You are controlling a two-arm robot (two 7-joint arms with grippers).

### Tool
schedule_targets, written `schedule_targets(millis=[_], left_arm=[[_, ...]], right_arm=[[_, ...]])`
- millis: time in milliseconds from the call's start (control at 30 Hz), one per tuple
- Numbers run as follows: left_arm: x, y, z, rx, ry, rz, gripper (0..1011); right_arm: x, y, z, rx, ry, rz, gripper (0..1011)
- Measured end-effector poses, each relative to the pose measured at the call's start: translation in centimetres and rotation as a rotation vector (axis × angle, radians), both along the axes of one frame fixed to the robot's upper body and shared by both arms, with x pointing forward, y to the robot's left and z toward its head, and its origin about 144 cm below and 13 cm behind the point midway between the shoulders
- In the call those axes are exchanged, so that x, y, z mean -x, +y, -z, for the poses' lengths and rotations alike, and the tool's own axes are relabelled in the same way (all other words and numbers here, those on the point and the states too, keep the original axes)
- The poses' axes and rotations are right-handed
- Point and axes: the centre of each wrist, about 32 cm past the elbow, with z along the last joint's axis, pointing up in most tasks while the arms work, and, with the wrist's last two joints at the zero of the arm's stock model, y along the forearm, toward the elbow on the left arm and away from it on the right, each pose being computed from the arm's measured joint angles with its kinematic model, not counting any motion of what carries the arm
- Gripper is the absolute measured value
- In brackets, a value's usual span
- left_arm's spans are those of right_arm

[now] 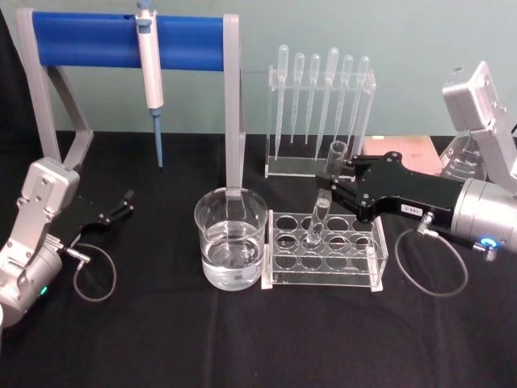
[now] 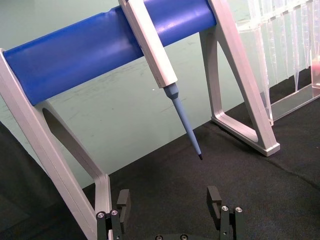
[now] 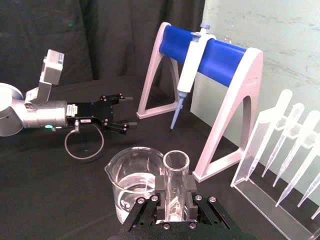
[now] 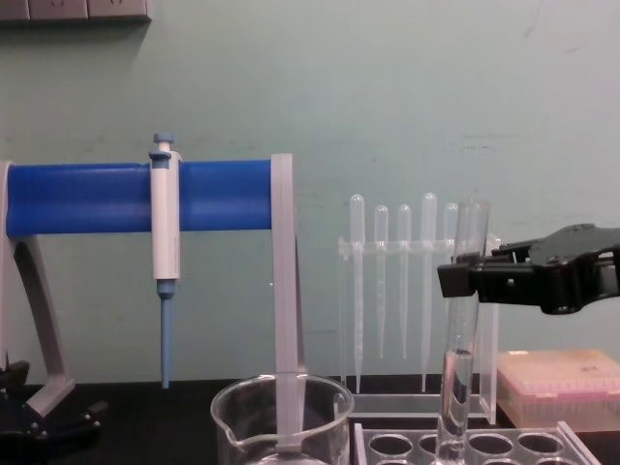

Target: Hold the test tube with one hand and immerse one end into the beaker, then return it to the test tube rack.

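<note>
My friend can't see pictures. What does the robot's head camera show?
The right gripper clamps a test tube over a clear rack, beside a beaker of water. The left gripper rests open nearby.

A pale green wall [image 4: 407, 87] fills the upper part of the chest view and runs across the top of the head view. In the upper left corner of the chest view, the bottom edge of a row of grey wall plates [image 4: 73, 10] is visible. A table covered in black cloth [image 1: 161, 339] fills the lower two thirds of the head view. In the right wrist view, a black curtain [image 3: 115, 40] hangs across the upper left, meeting the green wall at upper right. Light is even and soft.
</note>
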Motion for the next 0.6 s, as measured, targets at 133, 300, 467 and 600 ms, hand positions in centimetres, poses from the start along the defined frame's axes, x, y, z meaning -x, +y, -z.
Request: schedule_targets(millis=[133,300,467,600], left_arm=[[0.0,0.0,0.0,0.000,0.000,0.000,1000],[0.0,0.0,0.0,0.000,0.000,0.000,1000],[0.0,0.0,0.0,0.000,0.000,0.000,1000],[0.0,0.0,0.0,0.000,0.000,0.000,1000]], right_arm=[[-0.2,0.0,0.5,-0.002,0.006,0.003,233],[-0.4,0.2,1.2,-0.001,0.017,0.001,233],[-0.7,0.3,2.1,-0.001,0.034,-0.003,231],[-0.8,0.4,2.6,0.007,0.042,-0.002,231]])
